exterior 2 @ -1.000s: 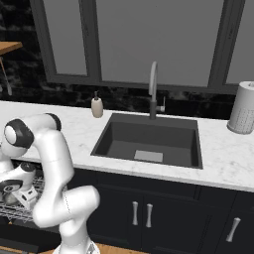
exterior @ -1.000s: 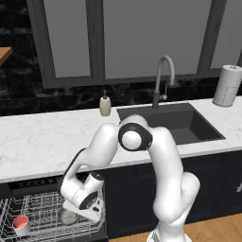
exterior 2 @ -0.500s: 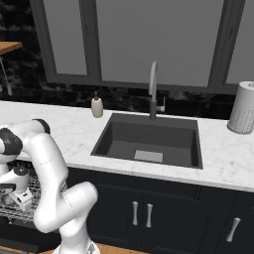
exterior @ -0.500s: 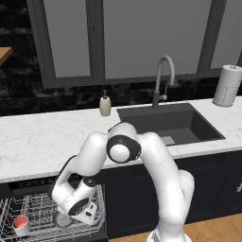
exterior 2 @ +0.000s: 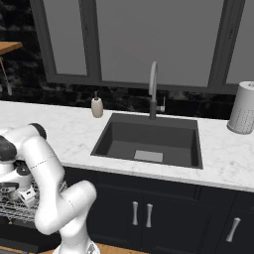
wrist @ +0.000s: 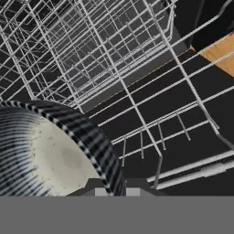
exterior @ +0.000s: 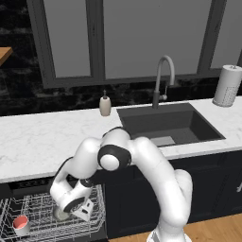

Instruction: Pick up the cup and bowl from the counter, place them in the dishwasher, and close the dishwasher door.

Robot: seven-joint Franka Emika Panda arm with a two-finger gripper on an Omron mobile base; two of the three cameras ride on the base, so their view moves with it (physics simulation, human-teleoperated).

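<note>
The grey speckled bowl (wrist: 50, 151) sits low in the dishwasher's silvery wire rack (exterior: 42, 208). Its striped rim runs between my fingertips. My gripper (wrist: 114, 189) is shut on that rim. In the left base view the gripper (exterior: 67, 213) reaches down into the rack, with the bowl (exterior: 58, 214) peeking out beside the hand. The white cup (exterior: 20, 224) with the red top stands upright in the rack's front left corner, apart from the hand. The dishwasher's black control strip (exterior: 28, 183) shows under the counter (exterior: 42, 137). A dark flat panel (wrist: 183, 128) lies beneath the rack wires.
A beige soap bottle (exterior: 105, 105) stands on the counter left of the dark sink (exterior: 168, 124) and its faucet (exterior: 160, 80). A paper towel roll (exterior: 227, 86) stands at the far right. Dark cabinet doors (exterior 2: 144, 213) sit right of the dishwasher. Wood floor (wrist: 219, 52) shows beyond the rack.
The arm has folded further down and to the left. It has lowered the hand onto the bowl in the rack. The cup has stayed put.
</note>
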